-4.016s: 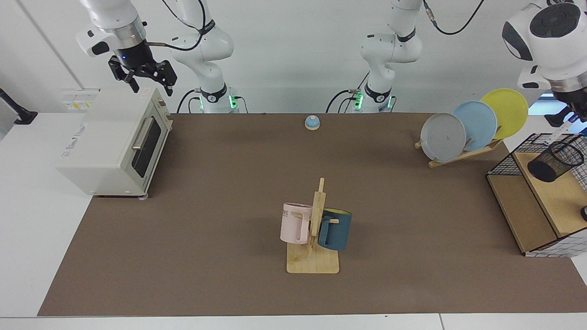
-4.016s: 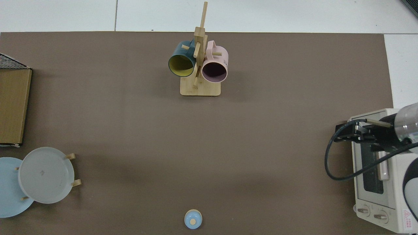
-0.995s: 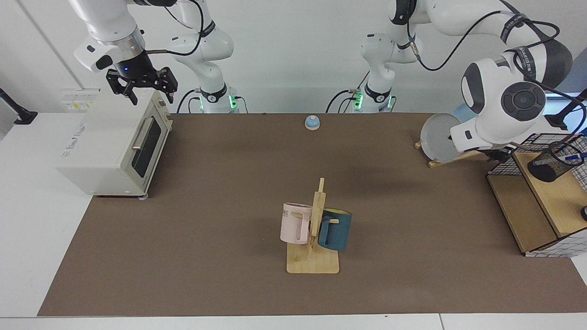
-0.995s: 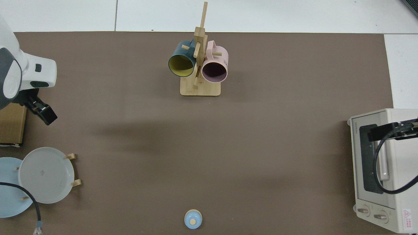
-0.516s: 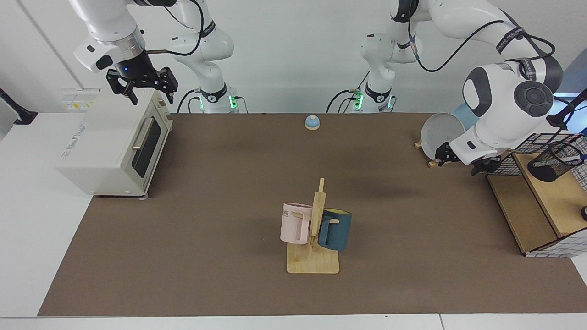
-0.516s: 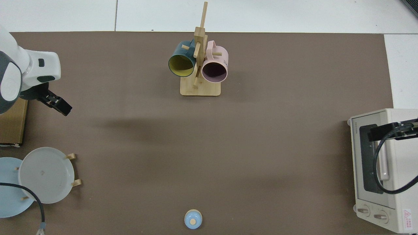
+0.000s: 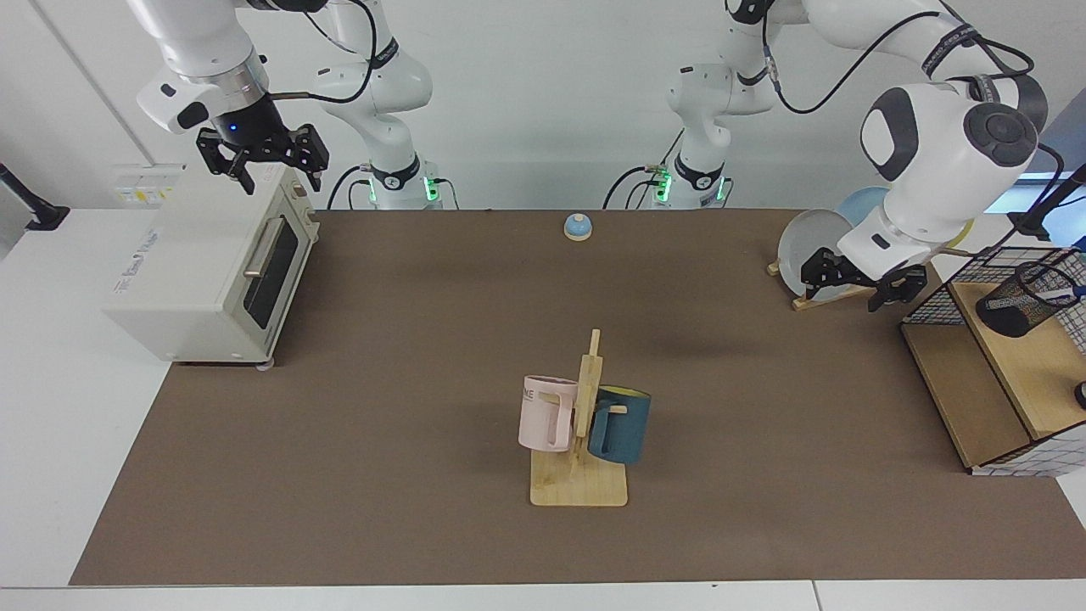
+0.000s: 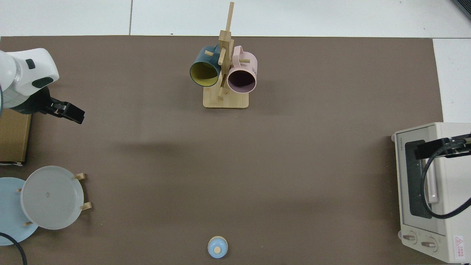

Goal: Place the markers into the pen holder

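Where you look across the brown worktop, you see these:
Marker: the slim white marker with a blue cap leans inside the small black wire-mesh pen holder.
Pen holder: it stands upright on the wooden shelf of the black wire grid basket.
Left pincer: fingers apart, holding nothing, beside the grey plate.
Right pincer: fingers apart, waiting above the white toaster oven.
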### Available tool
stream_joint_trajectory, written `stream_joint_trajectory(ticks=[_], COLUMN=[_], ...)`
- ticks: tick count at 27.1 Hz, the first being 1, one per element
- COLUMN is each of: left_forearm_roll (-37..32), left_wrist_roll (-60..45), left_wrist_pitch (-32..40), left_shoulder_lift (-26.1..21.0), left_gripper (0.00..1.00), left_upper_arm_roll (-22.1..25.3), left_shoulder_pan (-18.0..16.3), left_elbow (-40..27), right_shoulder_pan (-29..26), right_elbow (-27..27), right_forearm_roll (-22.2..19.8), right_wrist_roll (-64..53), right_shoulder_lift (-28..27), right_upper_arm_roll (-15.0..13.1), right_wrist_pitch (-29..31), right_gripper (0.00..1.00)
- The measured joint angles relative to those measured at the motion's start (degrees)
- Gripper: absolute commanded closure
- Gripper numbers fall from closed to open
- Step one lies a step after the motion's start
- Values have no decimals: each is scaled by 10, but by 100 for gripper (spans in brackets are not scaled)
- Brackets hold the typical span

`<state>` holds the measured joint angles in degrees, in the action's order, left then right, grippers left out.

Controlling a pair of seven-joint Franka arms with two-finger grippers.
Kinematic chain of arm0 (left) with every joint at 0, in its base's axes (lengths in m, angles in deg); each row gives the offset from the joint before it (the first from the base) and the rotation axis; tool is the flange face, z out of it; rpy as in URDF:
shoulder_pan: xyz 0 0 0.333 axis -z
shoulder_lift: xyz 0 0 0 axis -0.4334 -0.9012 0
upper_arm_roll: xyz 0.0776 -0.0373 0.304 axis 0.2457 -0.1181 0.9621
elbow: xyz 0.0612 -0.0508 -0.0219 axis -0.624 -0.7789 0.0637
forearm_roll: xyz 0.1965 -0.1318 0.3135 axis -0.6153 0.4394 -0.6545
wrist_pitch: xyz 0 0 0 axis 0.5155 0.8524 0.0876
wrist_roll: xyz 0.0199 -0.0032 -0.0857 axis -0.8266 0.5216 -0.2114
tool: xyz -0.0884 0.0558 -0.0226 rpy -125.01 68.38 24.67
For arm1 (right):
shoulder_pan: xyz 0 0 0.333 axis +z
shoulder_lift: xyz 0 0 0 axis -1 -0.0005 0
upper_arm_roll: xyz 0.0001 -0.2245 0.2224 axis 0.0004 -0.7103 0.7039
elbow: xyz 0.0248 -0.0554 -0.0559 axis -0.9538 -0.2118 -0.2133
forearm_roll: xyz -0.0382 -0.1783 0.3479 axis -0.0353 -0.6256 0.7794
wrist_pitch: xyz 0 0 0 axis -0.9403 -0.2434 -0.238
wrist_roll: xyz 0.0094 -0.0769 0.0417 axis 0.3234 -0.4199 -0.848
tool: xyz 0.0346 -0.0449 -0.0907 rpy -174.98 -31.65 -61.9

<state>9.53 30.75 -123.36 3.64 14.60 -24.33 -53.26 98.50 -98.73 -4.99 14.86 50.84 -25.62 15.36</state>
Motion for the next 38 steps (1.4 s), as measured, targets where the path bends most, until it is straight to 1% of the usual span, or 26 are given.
stream_joint_trajectory(ticks=[5, 9, 13, 16, 28, 38], left_forearm_roll=[0, 0, 0, 0, 0, 28], left_wrist_roll=[-13, -58, -85, -87, -69, -62], left_wrist_pitch=[-28, -27, -26, -26, -27, -40], left_shoulder_lift=[53, 99, 129, 135, 135, 135], left_gripper=[0, 0, 0, 0, 0, 0], left_upper_arm_roll=[-5, -13, -24, -24, -20, -17], left_shoulder_pan=[-3, -3, -3, -3, -4, -6], left_elbow=[-53, -93, -114, -119, -124, -124], right_shoulder_pan=[0, 0, 0, 0, 0, 0], right_elbow=[0, 0, 0, 0, 0, 0], right_forearm_roll=[0, 0, 0, 0, 0, 0], right_wrist_roll=[0, 0, 0, 0, 0, 0], right_shoulder_lift=[0, 0, 0, 0, 0, 0], right_upper_arm_roll=[0, 0, 0, 0, 0, 0], right_wrist_pitch=[0, 0, 0, 0, 0, 0], right_gripper=[0, 0, 0, 0, 0, 0])
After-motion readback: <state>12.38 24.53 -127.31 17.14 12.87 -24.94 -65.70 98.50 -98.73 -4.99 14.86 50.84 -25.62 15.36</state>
